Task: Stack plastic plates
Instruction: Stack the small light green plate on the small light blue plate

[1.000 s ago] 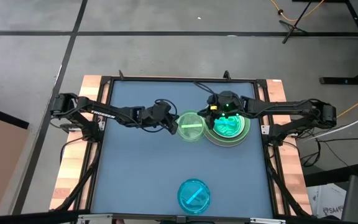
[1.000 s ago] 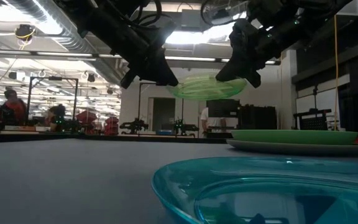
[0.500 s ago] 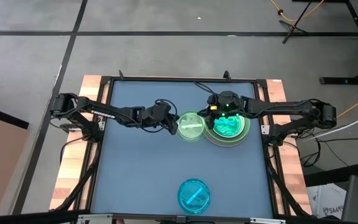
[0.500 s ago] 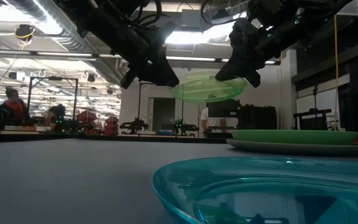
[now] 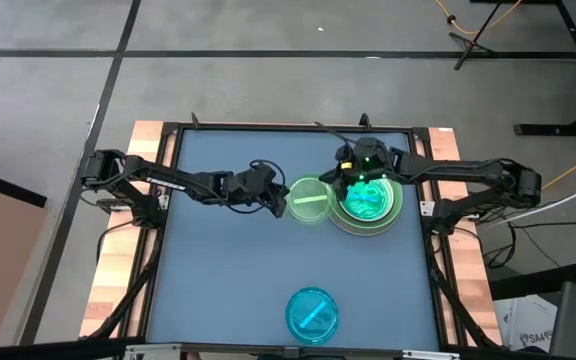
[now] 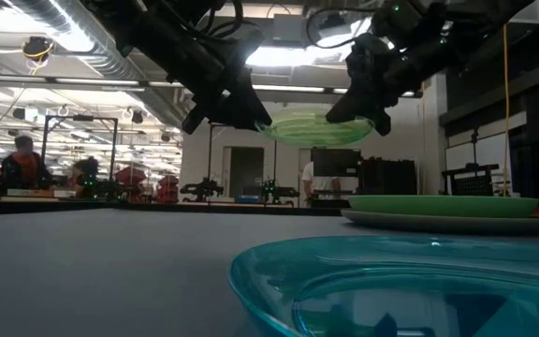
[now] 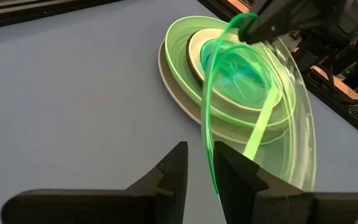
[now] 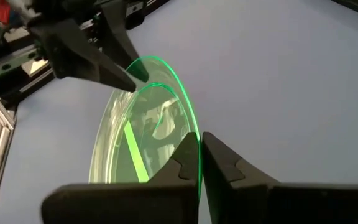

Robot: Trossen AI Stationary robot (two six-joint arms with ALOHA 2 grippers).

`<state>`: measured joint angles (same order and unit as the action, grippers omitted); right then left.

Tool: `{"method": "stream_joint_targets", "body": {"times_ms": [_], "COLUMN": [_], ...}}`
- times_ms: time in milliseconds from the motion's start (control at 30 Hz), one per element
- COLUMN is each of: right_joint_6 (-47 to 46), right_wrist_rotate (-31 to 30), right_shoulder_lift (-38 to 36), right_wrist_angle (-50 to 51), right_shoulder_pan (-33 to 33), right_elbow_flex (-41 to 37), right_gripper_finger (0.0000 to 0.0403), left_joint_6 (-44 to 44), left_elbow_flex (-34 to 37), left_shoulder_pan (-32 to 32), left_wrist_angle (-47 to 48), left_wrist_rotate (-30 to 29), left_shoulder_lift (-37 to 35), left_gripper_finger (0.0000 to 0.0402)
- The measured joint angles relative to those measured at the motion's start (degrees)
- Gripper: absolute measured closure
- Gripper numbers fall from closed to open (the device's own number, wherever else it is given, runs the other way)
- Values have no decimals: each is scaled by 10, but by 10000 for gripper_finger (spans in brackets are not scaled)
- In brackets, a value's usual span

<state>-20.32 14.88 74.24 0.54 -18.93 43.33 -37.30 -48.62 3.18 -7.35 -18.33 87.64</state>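
Observation:
A small translucent green plate (image 5: 310,202) hangs in the air between my two grippers, just left of the stack. My left gripper (image 5: 280,204) is part open at its left rim and my right gripper (image 5: 336,188) is shut on its right rim. In the low view the green plate (image 6: 312,126) floats well above the table. The stack (image 5: 370,206) rests flat on the table: a large grey plate (image 7: 169,84) at the bottom, a large light green plate (image 7: 178,43), a white one (image 7: 197,50), and a translucent green one on top. A translucent blue plate (image 5: 312,313) lies near the near edge. My left gripper is part open at the green plate's left rim (image 7: 208,152), coming from the table's left and slanting down. The plate is lifted clear and roughly level. My right gripper pinches the opposite rim (image 8: 197,146) between its fingers (image 8: 221,163), coming from the table's right and slanting down. The plate is clear of the stack.
The blue plate (image 6: 410,290) fills the low view's foreground. The stack (image 6: 447,211) sits right of centre by the right arm. Bare blue-grey table (image 5: 218,280) spreads left and near. A black frame (image 5: 173,130) rims the table.
The green plate, held by my right gripper, has risen a little and flattened toward level. My right gripper has shifted slightly toward the far edge. My left gripper has opened partway; my right has stayed shut.

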Motion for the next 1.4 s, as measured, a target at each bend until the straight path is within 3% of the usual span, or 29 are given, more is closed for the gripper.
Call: {"method": "stream_joint_targets", "body": {"times_ms": [433,833,1400], "right_joint_6": [18,86,256], "right_wrist_rotate": [34,194,236], "right_shoulder_lift": [0,-2,-2], "right_wrist_angle": [88,194,391], "right_shoulder_pan": [-82,-187,-326], "right_elbow_flex": [0,0,0], "right_gripper_finger": [403,403,403], "left_joint_6": [0,0,0], "left_elbow_flex": [0,0,0], "left_shoulder_pan": [0,0,0], "left_wrist_angle": [1,6,8], "left_wrist_rotate": [0,0,0], "left_shoulder_lift": [0,0,0], "left_gripper_finger": [331,331,331]}}
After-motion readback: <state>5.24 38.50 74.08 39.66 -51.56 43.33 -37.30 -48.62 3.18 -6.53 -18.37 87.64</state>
